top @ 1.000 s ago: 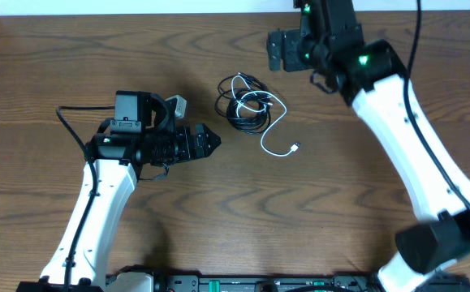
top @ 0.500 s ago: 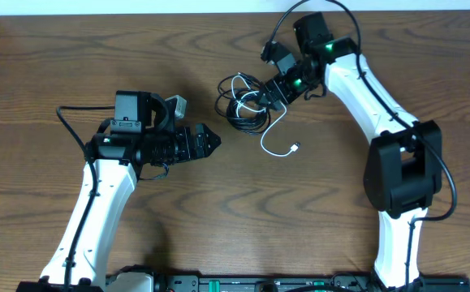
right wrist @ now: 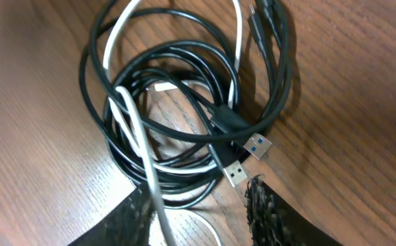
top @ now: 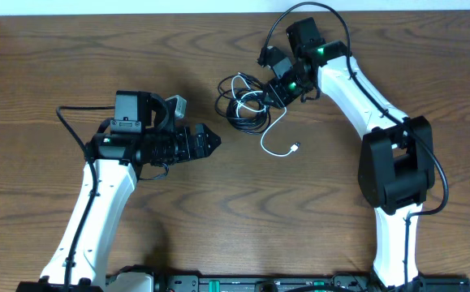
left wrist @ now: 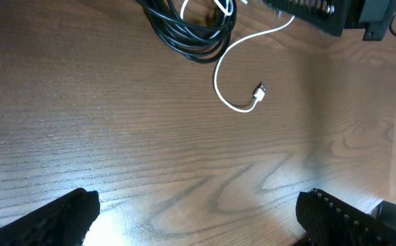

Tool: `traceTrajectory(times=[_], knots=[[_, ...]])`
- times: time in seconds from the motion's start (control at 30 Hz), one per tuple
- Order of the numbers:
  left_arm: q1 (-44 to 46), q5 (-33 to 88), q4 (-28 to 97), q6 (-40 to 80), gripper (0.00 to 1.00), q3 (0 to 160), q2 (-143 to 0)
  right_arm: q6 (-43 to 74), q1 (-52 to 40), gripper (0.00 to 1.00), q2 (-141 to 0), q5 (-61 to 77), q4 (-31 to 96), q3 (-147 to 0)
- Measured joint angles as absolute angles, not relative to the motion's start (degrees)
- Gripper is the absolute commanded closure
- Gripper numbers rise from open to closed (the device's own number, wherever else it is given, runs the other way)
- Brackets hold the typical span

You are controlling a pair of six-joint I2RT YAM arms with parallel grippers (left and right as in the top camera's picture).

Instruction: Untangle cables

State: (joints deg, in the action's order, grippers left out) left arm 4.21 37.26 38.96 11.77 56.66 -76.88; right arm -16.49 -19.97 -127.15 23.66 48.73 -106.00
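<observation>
Straddling white cable: right tool

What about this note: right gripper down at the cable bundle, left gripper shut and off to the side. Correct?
No. The left gripper is open, not shut; the left wrist view shows it spread wide. The right gripper is at the cable bundle, the left off to the side.

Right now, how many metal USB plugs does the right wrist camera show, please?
2: blue-tongued plug at the coil's edge, plain plug just below it; others may be hidden.
</observation>
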Motion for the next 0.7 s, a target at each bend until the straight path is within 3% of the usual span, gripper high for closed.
traceTrajectory(times=[0.07, 0.4, 0.7], knots=[[4.21, 37.26, 38.96, 11.79, 0.02, 56.66, -76.88, -15.03, -20.01, 0.99, -127.15, 23.46, 47.66, -106.00], [4.21, 37.23, 38.96, 11.77, 0.02, 56.66, -76.88, -8.21, -20.12, 0.99, -126.34, 24.03, 50.94, -110.19], [4.21, 37.23, 38.96, 11.77, 0.02, 56.66, -76.88, -5.74, -20.12, 0.99, -113.03, 24.36, 54.54, -114.15]])
